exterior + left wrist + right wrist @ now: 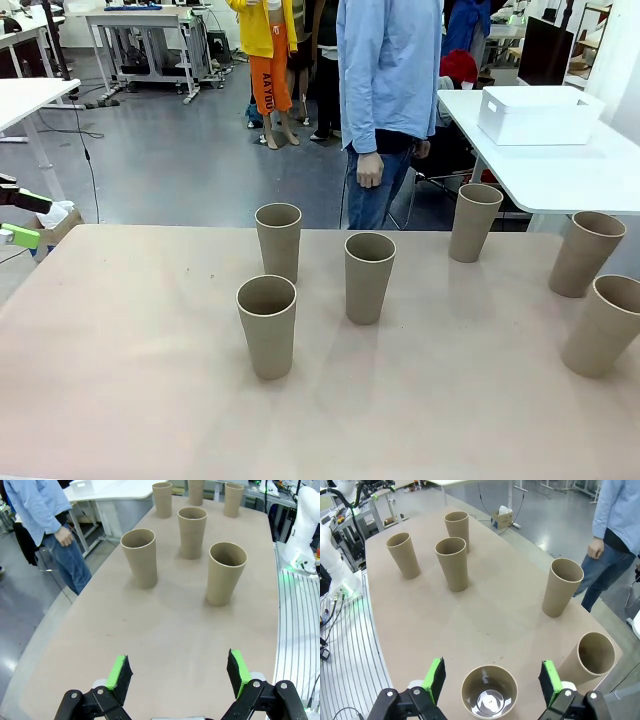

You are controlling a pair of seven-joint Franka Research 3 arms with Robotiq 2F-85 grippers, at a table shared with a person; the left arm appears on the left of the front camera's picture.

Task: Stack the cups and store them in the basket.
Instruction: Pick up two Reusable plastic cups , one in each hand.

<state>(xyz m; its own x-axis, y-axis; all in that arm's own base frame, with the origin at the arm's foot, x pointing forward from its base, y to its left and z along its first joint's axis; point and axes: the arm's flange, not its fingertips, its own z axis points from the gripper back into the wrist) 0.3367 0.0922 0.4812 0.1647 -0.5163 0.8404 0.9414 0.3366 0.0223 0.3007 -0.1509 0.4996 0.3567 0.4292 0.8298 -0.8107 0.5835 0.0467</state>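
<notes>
Zero stacking done. Both grippers are spread wide and hold nothing: left gripper (180, 672) over bare table (150, 645) at near left, right gripper (492, 677) above the near-right cup (489, 700). All six cups (369, 277) stand upright, singly, apart. Basket (540, 118) sits far right on a separate white table (560, 175). Stacking and storing both remain.

Left gripper (180, 672), fingers spread wide, over tan table (165, 630); six cups (140, 557) upright beyond; person (42, 515) standing at table's edge.
</notes>
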